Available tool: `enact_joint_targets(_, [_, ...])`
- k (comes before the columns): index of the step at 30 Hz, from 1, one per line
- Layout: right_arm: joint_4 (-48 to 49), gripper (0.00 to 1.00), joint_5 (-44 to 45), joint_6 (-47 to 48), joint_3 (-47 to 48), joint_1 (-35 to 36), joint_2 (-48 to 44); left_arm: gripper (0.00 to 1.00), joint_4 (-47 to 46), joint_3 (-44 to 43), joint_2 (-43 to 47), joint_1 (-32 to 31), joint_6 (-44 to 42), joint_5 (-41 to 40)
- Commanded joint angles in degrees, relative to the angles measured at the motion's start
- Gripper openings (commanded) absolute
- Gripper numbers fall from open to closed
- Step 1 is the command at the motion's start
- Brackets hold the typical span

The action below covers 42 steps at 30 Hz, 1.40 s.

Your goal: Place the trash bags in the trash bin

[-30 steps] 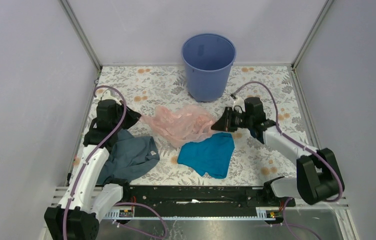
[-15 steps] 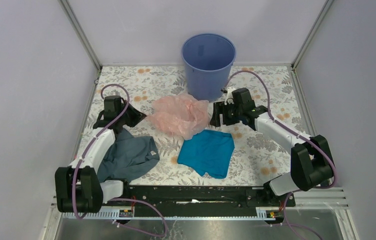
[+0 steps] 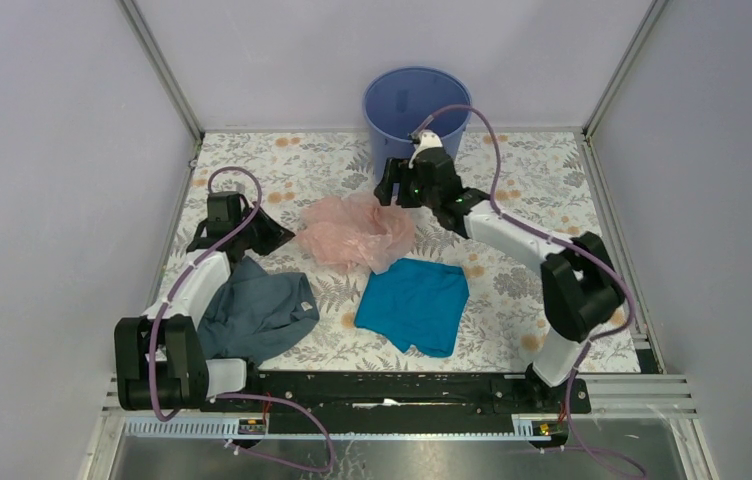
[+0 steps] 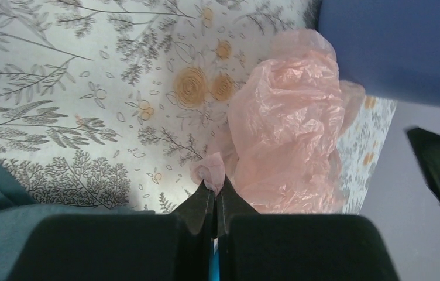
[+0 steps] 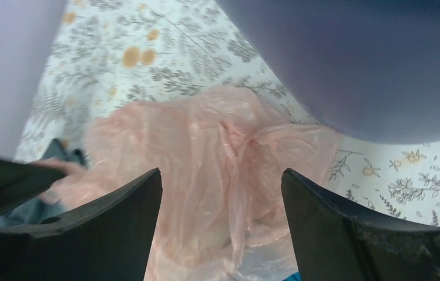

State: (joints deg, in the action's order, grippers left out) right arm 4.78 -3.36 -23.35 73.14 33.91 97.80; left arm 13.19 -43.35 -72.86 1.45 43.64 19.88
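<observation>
The trash bag (image 3: 357, 230), a crumpled heap of thin pink film, lies on the flowered table (image 3: 537, 180), not yet in the trash bin (image 3: 392, 105); whether the heap is one bag or several I cannot tell. It sits just in front of the bin's base, with a teal cloth (image 3: 414, 305) just beside its near edge and a grey-blue cloth (image 3: 252, 315) further left. The bin stands upright at the far edge of the table with its mouth open upward, so the film will probably have to be lifted clear over the rim rather than pushed in. The left gripper (image 4: 215, 193) is low at the bag's left side, its jaws pressed together on a small pucker of pink film; that pinch looks meant to anchor one edge so the loose plastic does not slide off. The right gripper (image 5: 220, 175) hangs over the bag's far right part, close against the bin's blue wall, jaws spread wide and holding nothing. The film shows between the jaws, below their tips. Such a wide spread suits gathering a large fold of the slack film.
</observation>
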Motion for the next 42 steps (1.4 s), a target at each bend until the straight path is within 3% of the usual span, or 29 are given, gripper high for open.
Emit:
enact_joint_targets(1, [2.66, 0.81, 13.29, -5.84, 2.26, 3.74, 5.67, 0.0, -3.27, -0.84, 3.07, 0.19, -5.88, 8.52])
enact_joint_targets(10, [5.3, 0.81, 32.61, -9.65, -3.25, 11.09, 9.24, 0.0, -13.0, 3.93, 10.54, -1.16, -7.72, 20.72])
enact_joint_targets(13, [9.01, 0.82, 32.3, -7.07, -7.13, 11.66, 5.74, 0.0, -16.41, 3.97, 13.15, -1.22, -7.29, 24.91])
enact_joint_targets(17, [3.14, 0.84, 31.39, 2.49, -5.24, 11.61, 0.68, 0.0, -19.06, 3.76, 17.67, -1.25, -8.5, 28.07])
enact_joint_targets(26, [6.55, 0.88, 12.03, 18.49, -18.14, 10.41, -19.3, 0.0, -24.16, -0.77, 23.64, -3.84, -11.43, 35.81])
enact_joint_targets(32, [12.53, 0.88, 7.91, 25.09, -25.48, 8.67, -29.25, 0.0, -25.72, -3.41, 25.58, -5.97, -13.57, 38.46])
enact_joint_targets(34, [14.56, 0.88, 3.12, 27.76, -27.67, 7.27, -29.66, 0.0, -25.93, -3.73, 24.77, -6.28, -13.12, 35.89])
enact_joint_targets(38, [22.65, 0.84, -14.62, 36.63, -33.82, 4.27, -28.15, 0.0, -23.95, -3.84, 21.91, -6.29, -10.52, 29.17])
enact_joint_targets(42, [33.36, 0.77, -22.31, 41.57, -39.41, 4.15, -25.99, 0.0, -19.56, -2.72, 19.87, -6.24, -4.85, 19.2])
